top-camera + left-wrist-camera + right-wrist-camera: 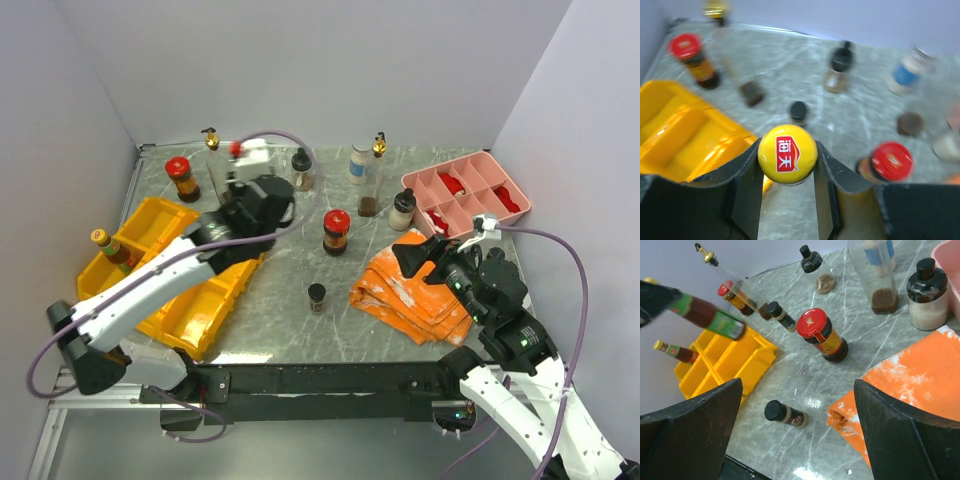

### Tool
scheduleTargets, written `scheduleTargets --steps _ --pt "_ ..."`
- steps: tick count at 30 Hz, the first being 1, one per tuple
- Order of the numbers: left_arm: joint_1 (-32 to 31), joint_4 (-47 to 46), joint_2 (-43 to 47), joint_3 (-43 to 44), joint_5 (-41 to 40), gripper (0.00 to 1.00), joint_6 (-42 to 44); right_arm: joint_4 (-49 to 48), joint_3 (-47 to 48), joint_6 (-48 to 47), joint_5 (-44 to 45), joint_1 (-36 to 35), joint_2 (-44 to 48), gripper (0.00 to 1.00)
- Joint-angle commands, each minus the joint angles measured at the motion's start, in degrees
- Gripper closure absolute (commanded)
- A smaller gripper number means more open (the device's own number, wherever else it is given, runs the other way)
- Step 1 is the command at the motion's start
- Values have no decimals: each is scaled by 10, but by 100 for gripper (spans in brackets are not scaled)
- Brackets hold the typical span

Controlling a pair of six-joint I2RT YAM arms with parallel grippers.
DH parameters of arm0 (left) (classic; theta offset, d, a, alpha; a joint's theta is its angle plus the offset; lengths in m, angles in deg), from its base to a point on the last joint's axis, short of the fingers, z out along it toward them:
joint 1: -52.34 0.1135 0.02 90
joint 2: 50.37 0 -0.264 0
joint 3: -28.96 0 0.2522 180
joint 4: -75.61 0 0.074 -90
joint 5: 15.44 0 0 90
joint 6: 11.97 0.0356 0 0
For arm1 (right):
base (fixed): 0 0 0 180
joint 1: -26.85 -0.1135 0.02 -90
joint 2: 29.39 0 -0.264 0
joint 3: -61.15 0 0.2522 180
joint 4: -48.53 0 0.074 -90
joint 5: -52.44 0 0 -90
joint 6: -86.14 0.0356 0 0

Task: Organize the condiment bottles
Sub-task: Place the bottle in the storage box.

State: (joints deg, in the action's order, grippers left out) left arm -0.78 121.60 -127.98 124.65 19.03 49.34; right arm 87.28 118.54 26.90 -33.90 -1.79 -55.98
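at the near right, above the orange cloth [410, 290]: right gripper [797, 385], jaws wide apart, nothing between them. just left of the cloth, on the table [290, 270]: small black-capped bottle [316, 297], upright and alone.

further in, on the left: left gripper [788, 167], jaws clamped at the top of a yellow-capped bottle [707, 316] with dark contents and a green label, tilted, clear of the table, hanging by the inner edge of the yellow bins [200, 310]. in the leftmost bin: a second yellow-capped bottle [110, 248], standing upright.

mid-table: a red-capped jar [335, 232], standing near the cloth.

along the far side: a far red-capped jar [182, 178], a black-topped bottle [302, 170], a gold-spout bottle [374, 180], and a black-lidded white jar [402, 210] just beside the pink tray [450, 165].

probably mid-carry: one bottle on its way to a bin, most of the rest not yet sorted. next, likely: swing over a free compartment, line the bottle up with its length, lower until supported, only then part the jaws. worth minding: the bin walls, and the tilt of the bottle in the grip.
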Motion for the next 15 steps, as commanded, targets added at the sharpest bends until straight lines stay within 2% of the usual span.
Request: scheduleTargets --steps 1,2,6,12,15 --pt "38 56 90 -4 -76 99 -129 -13 -3 -16 -5 -4 -2 0" --pt "44 94 101 -14 -90 99 -142 -13 -5 -18 -7 -3 1 0" --pt "113 145 134 -34 -128 99 -182 -28 -23 -17 -24 -4 12 0" --pt "216 157 206 -84 -169 99 -202 -36 -18 -26 -35 -4 0 0" --pt "287 109 237 -115 -151 99 -151 -41 -15 -32 -47 -4 -1 0"
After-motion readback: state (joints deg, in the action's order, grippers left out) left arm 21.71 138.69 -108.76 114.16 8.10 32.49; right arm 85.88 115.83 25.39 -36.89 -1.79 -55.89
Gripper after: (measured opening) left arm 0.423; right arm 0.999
